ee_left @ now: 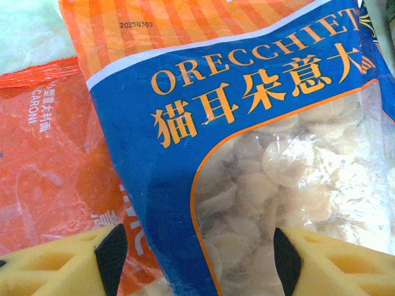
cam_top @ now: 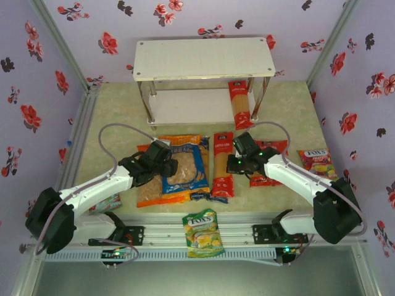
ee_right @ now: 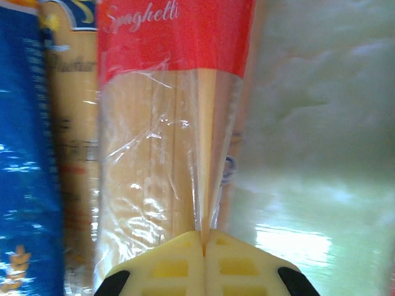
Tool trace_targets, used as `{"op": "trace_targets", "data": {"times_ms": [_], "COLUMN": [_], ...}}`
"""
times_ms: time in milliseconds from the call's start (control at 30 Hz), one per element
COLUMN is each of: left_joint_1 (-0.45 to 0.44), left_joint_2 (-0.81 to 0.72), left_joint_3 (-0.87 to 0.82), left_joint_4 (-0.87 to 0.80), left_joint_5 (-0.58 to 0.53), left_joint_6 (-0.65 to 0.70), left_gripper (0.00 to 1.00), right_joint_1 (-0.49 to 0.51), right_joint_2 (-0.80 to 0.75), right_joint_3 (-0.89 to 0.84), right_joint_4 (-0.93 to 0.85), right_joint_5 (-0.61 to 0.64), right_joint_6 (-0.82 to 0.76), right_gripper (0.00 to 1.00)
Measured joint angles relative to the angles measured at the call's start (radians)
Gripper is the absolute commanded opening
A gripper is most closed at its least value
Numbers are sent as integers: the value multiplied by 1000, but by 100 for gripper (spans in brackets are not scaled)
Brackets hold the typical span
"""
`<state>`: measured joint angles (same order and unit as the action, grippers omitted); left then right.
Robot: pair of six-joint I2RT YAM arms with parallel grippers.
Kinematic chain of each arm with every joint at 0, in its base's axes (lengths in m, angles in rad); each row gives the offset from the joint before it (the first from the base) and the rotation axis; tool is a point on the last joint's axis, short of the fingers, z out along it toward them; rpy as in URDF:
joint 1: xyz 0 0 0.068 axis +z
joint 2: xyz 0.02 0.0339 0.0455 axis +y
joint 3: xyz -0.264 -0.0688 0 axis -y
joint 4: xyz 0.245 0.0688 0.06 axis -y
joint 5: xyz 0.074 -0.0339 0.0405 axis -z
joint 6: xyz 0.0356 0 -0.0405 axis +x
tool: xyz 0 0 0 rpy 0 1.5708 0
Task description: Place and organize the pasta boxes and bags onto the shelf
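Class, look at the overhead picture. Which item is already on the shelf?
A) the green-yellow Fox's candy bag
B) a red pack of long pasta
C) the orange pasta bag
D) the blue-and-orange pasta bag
B: in the top view, a red pasta pack lies at the right end of the lower board of the shelf, and the top board is bare.

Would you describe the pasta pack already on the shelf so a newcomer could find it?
Find the white two-tier shelf at the back of the table. At the right end of its lower board lies a long red pack, the only pasta on the shelf.
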<state>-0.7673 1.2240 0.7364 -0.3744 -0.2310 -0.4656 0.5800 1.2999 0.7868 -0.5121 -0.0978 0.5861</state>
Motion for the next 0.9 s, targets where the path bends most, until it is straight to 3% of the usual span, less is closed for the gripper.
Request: {"op": "trace_targets", "data": {"times_ms": [300,533,633,767,800,900], "left_joint_1": [1,2,5,8,9,11], "left_joint_2": [0,0,1,1,1,1], "left_joint_3": [0,0,0,0,0,0], "left_joint_4": [0,0,0,1,1,2], "left_joint_5": [7,7,7,8,8,8], "left_joint_6": [0,0,0,0,0,1], "left_gripper": [67,67,67,67,67,69], "right_joint_1": [-41,-46,-57,-84,-91,-94], "right_joint_2": [106,169,184,198,196,164], "right_joint_3": [52,63,71,74,74,66], "right_joint_4": [-158,-175,-174,-170,-170,-143], "right_joint_5": [131,170,169,169,167,137], "right_joint_6": [-80,-108,-114,-122,-121,-101], "right_gripper": [0,2,31,79,87,90]}}
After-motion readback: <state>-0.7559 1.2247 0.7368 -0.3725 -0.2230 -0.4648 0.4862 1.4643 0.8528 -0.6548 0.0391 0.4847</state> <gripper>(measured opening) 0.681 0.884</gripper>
